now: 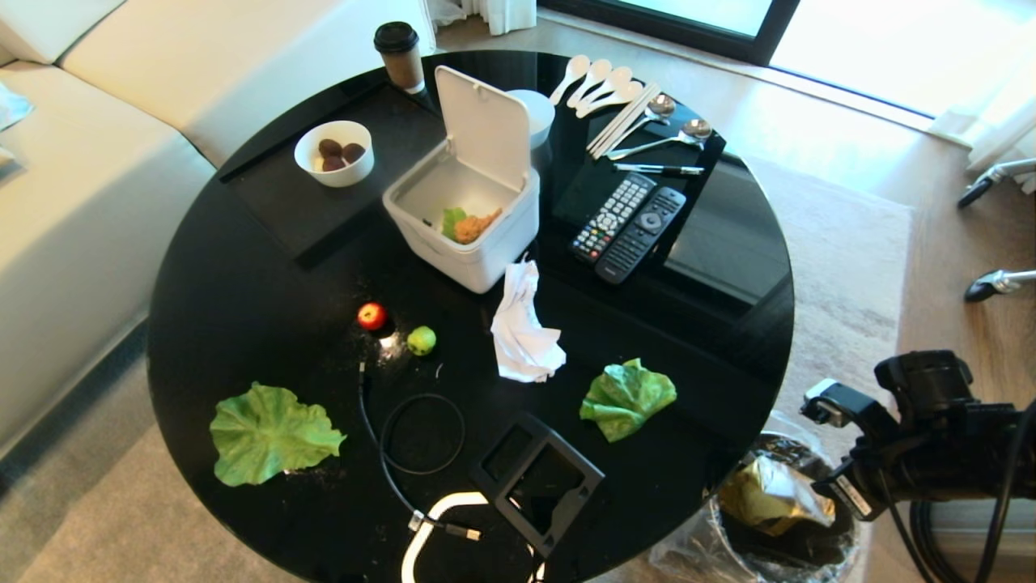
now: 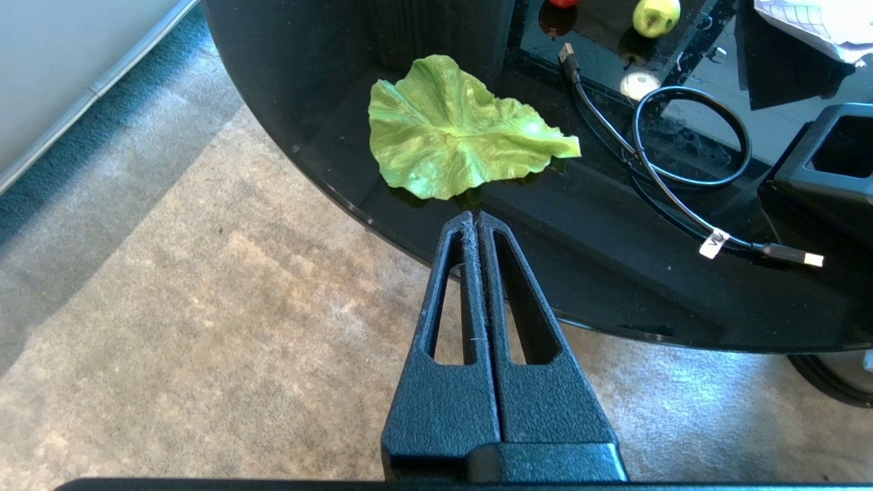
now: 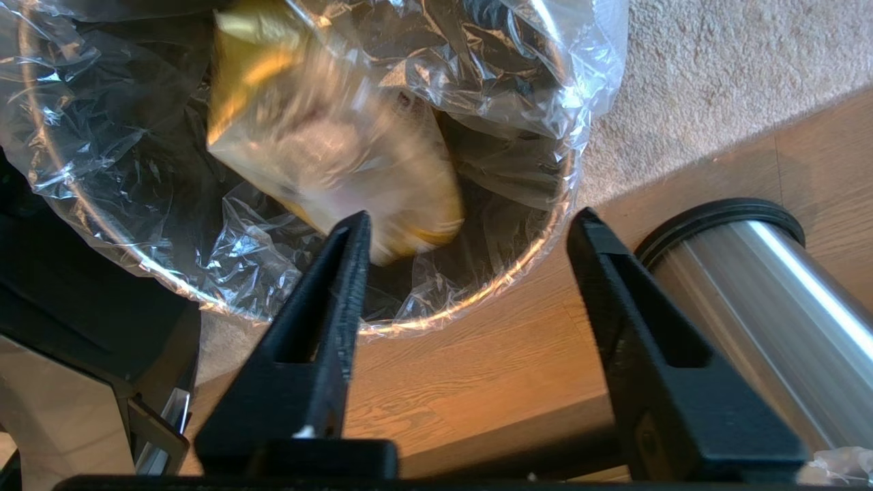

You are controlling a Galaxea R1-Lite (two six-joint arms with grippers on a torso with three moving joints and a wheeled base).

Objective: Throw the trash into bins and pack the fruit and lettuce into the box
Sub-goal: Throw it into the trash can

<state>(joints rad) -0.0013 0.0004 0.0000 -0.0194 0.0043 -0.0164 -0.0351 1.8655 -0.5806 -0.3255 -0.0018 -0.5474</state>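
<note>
With the right hand (image 3: 470, 232) spread empty above the bin (image 3: 477, 300), the light, crinkly gold wrapper (image 3: 327, 150) is dropped in; the soft tissue (image 1: 526, 332) is best pinched at a raised fold.

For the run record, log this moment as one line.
right hand: open above bin | wrapper: in bin | left hand: shut, parked off table edge | tissue, apples, lettuce: on table

Around the white box (image 1: 473, 219) on the glossy black table (image 1: 243, 267): a red apple (image 1: 371, 315), a yellow-green apple (image 1: 421, 340), a white tissue (image 1: 524, 328) with a faint grid pattern, and two bright green, veined lettuce leaves (image 1: 271, 433) (image 1: 627, 397). Inside the box — something green and orange, hard to identify. Off the table's edge, a gold wrapper (image 3: 327, 136) — shiny, blurred — sits in a clear-lined steel bin (image 3: 477, 300).
</note>
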